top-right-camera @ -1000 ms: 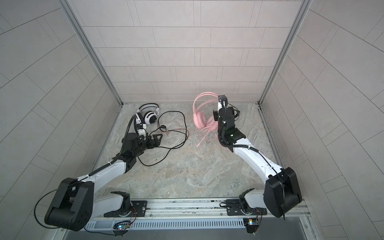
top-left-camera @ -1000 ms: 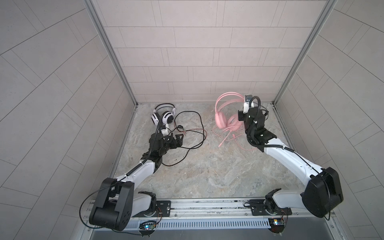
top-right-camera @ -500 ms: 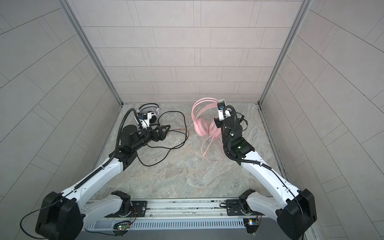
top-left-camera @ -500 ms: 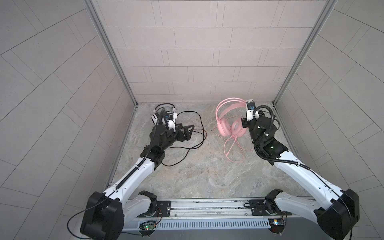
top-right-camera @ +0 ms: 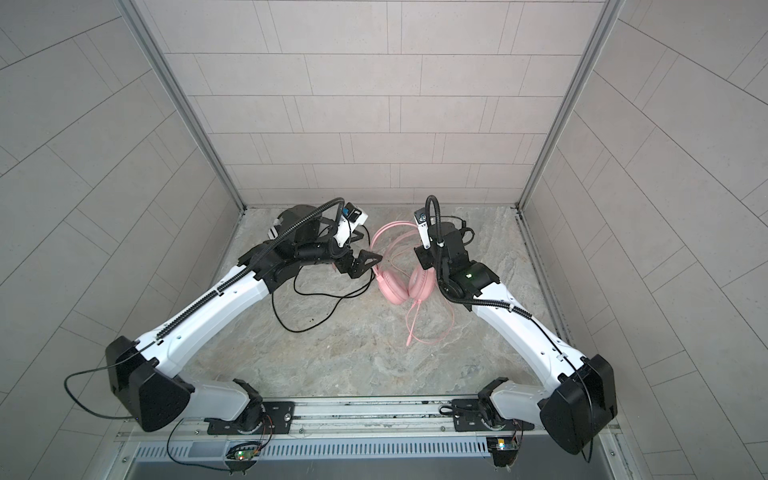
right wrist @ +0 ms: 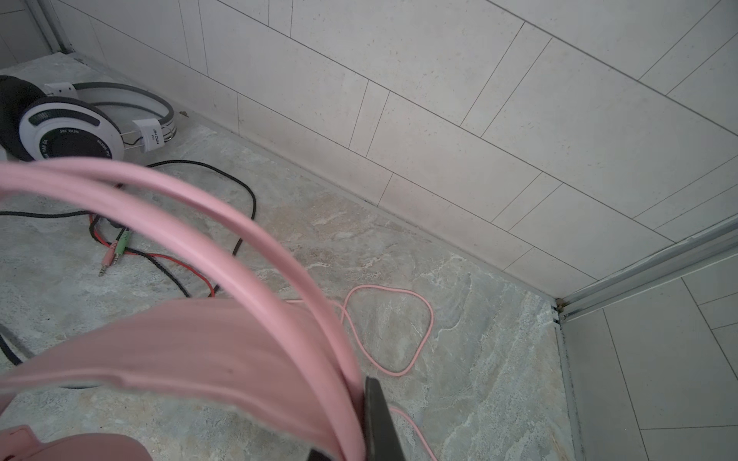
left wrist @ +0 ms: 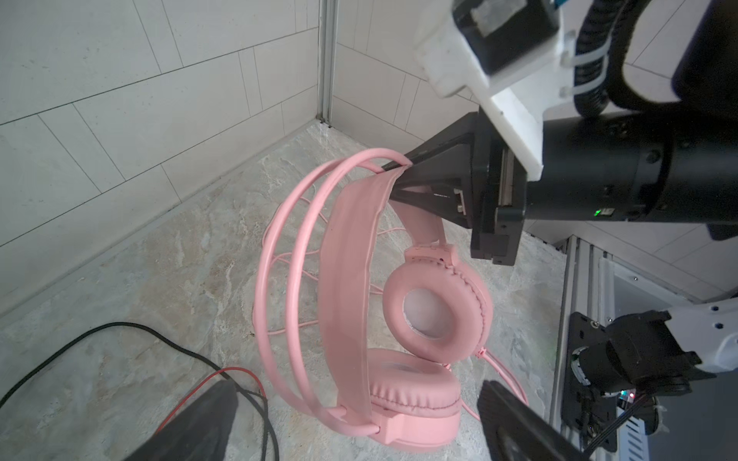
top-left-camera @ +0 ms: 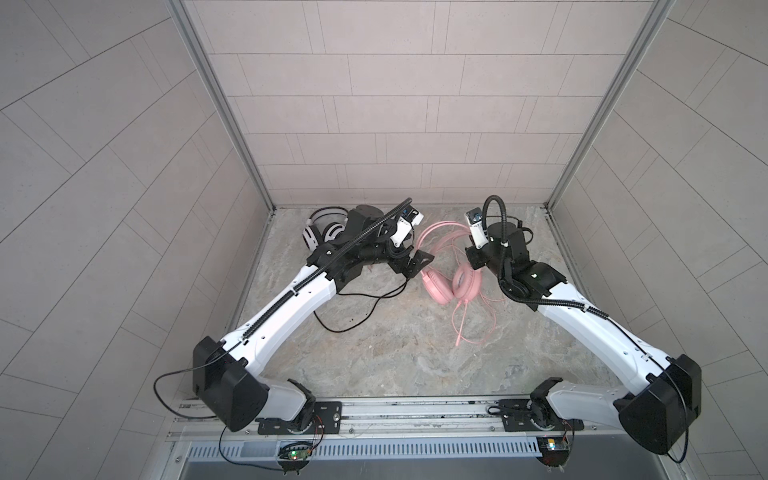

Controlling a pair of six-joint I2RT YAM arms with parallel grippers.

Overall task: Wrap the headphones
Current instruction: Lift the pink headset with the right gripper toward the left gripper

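At the back of the marble table [top-left-camera: 395, 365], the right gripper [left wrist: 399, 172] is pinched tight on the rim of the headband [left wrist: 351, 255] of the pink headset [top-left-camera: 451, 282] and holds it off the surface, ear cups hanging low; whether they touch the table I cannot tell. The pink cable [top-left-camera: 469, 328] trails loose across the table below. The left gripper [top-right-camera: 361, 266] stands with its jaws spread wide and empty, just beside the pink headset and facing it. The white-and-black headset [top-left-camera: 324, 226] lies in the far corner behind the left arm, its black cable [top-left-camera: 361, 299] sprawled under that arm. The hold is only a fingertip nip on a thin band, so the headset could swing or slide out if it is moved sharply. The left arm also hangs over the black cable and could drag it into the pink one, tangling the two. A second ago the left gripper sat low among the black cable near the white-and-black headset. It has since swung up toward the middle, and the pink headset has come forward from the back wall.
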